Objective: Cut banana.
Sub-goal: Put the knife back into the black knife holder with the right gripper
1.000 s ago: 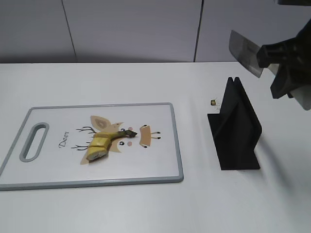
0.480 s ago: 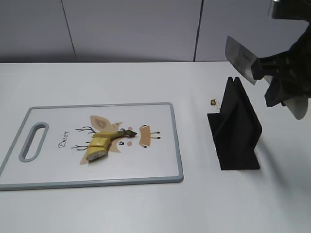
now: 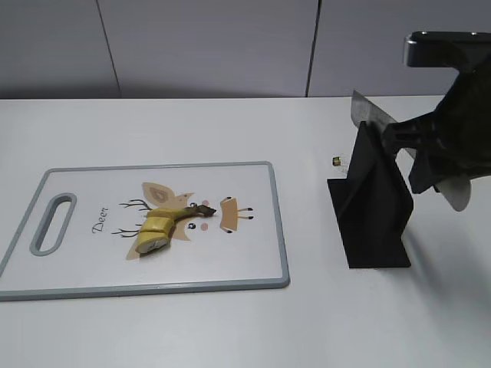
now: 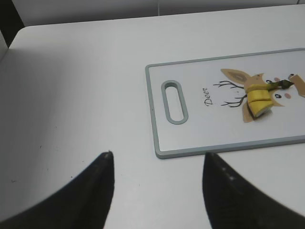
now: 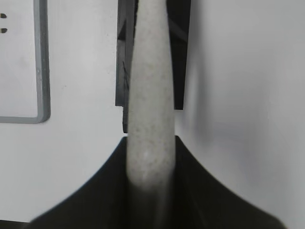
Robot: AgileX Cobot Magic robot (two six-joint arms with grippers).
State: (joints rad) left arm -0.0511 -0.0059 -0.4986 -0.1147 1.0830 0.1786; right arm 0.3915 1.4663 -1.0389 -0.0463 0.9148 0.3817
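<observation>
A short piece of banana (image 3: 157, 228) with its dark stem lies on the white cutting board (image 3: 92, 261); it also shows in the left wrist view (image 4: 259, 97) on the board (image 4: 190, 138). My right gripper (image 3: 430, 153) is shut on the knife's speckled grey handle (image 5: 150, 105). The knife blade (image 3: 368, 115) sits at the top of the black knife stand (image 3: 372, 207). My left gripper (image 4: 157, 162) is open and empty above the bare table, left of the board's handle slot. The left gripper is out of the exterior view.
A small brown bit (image 3: 337, 161) lies on the table just left of the stand. The stand (image 5: 125, 71) shows under the knife handle in the right wrist view, with the board's corner (image 5: 40, 95) to its left. A grey wall runs behind the table.
My right gripper has moved down and to the left with the knife, bringing the blade from above the stand down to the stand's top. The banana and board have not moved.
</observation>
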